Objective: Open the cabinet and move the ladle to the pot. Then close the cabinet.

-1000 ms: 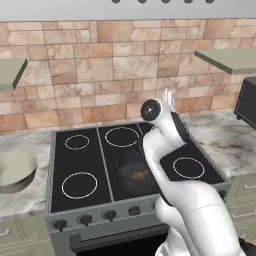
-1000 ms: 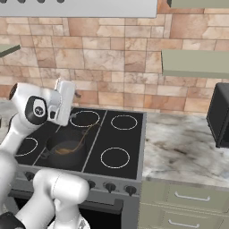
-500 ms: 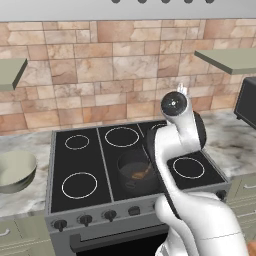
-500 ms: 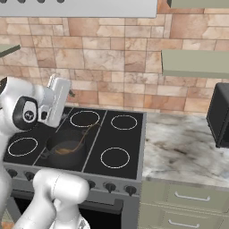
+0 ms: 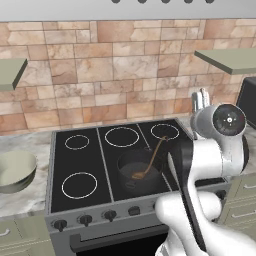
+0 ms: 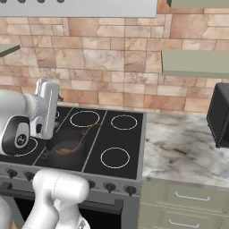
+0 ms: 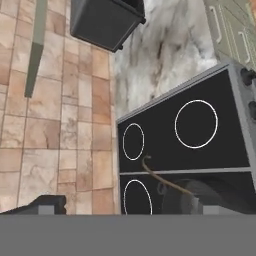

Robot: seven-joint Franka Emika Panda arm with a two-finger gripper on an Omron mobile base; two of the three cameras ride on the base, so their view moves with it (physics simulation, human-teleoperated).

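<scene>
The dark grey pot (image 5: 131,169) stands on the stove's front middle burner, also seen from the other side as the pot (image 6: 67,144). The brown ladle (image 5: 150,162) lies in it, scoop down, its thin handle leaning over the rim toward the back right. My gripper (image 5: 200,96) is raised to the right of the pot, open and holding nothing. In the hand view its fingertips (image 7: 44,204) stand wide apart, with the ladle handle (image 7: 159,177) and the pot's rim (image 7: 200,194) between them. The sage-green cabinet (image 6: 194,62) hangs at the upper right. I cannot tell how its door stands.
The black stove (image 5: 80,156) has several ring burners. A pale grey-green bowl (image 5: 15,170) rests on the counter to its left. A dark microwave (image 6: 221,114) stands on the marble counter (image 6: 179,150) at right. Lower drawers (image 6: 192,197) run below.
The arm has swung to the right and away from the pot, with the hand turning over. The ladle and pot have stayed where they were.
</scene>
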